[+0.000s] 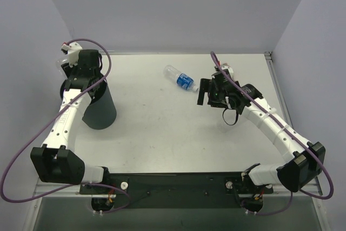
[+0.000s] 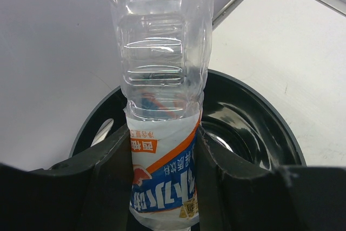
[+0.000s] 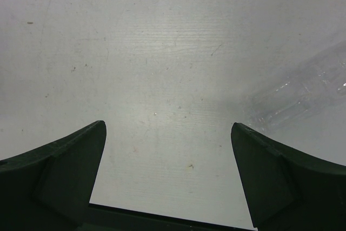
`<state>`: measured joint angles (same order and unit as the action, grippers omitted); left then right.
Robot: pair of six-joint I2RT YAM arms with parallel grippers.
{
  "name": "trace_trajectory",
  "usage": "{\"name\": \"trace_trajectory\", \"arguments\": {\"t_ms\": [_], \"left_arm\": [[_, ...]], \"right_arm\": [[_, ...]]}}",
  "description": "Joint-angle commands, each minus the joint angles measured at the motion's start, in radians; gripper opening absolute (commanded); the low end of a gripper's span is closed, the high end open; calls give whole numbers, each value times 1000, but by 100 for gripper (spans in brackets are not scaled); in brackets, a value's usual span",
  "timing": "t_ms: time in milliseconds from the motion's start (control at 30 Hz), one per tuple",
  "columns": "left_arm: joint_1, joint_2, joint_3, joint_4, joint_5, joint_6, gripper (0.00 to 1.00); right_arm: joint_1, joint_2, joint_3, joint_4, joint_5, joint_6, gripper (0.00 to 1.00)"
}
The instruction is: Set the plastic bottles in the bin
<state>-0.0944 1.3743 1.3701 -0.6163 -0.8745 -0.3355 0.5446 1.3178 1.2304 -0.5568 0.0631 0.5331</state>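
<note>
From above, the bin stands at the left of the counter, and a blue-labelled bottle lies on its side near the middle, with the right gripper just beside its labelled end, probably lining up a pick. The left wrist view shows the left gripper clamped on a white-and-blue-labelled bottle, held over the bin's open mouth so that, I judge, releasing would drop it inside. In the right wrist view that gripper is spread wide and empty high over the counter, and another, clear bottle sits off to the right of its fingers, not between them.
</note>
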Motion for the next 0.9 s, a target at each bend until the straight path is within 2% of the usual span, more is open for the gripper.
{"name": "trace_trajectory", "arguments": {"t_ms": [0,567,867], "left_arm": [[5,-34,1,49,11,-2,52],[1,-57,-17,30,40,-5,73],[-27,-69,10,23,95,32,76]], "right_arm": [[0,9,35,3,20,-1,95],[0,23,49,11,4,-1,94],[0,17,49,11,15,2,94]]}}
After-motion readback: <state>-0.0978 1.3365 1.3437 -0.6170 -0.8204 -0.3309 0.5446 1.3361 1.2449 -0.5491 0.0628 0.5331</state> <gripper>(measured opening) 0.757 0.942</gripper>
